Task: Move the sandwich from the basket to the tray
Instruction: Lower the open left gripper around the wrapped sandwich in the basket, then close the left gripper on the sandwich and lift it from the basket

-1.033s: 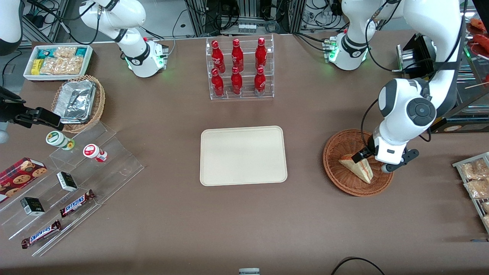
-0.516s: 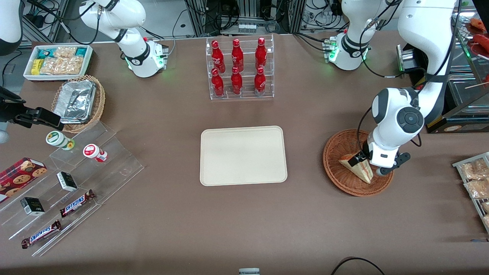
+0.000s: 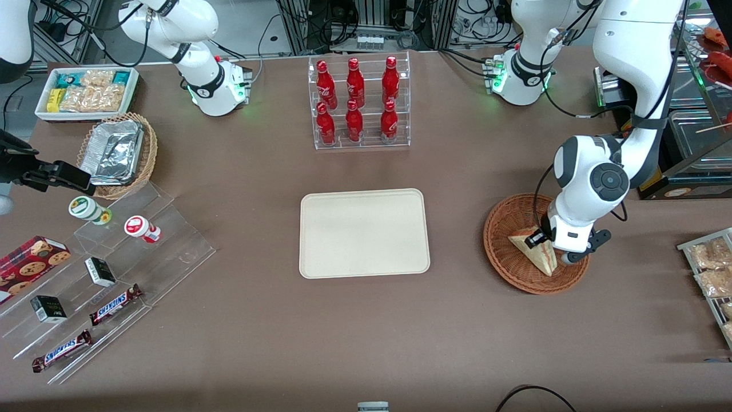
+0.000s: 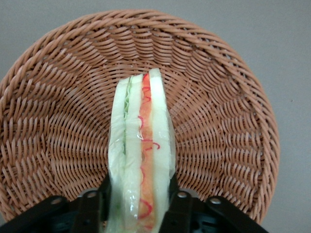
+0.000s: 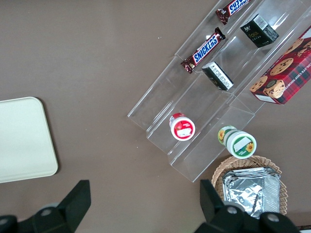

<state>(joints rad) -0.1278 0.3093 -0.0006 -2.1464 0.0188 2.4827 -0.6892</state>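
- The step in hand is, as I judge it, the grasp: the tool (image 3: 543, 243) is down inside the basket (image 3: 503, 252), with one finger on each flat side of the sandwich (image 3: 540, 257).
- In the left wrist view the two dark fingers (image 4: 181, 206) press against the bread faces of the sandwich (image 4: 141, 150), so the tool is closed on it.
- The sandwich stands on its edge in the basket (image 4: 218, 97). It is not yet lifted, I think, because it looks to rest on the woven bottom.
- The basket sits toward the working arm's end of the table (image 3: 486, 343), well apart from the tray (image 3: 320, 212), which lies near the middle of the table.
- The next move calls for a straight lift over the low basket rim, then a carry sideways to the tray and a gentle lowering.
- The sandwich is a soft wedge of pale bread under shiny clear wrap, with green, pink and red layers along the edge. Too strong a squeeze may deform it.
- The basket is round and shallow, of reddish-brown wicker with a ribbed, rough weave.
- The tray is flat, smooth and cream, with rounded corners and a low rim.
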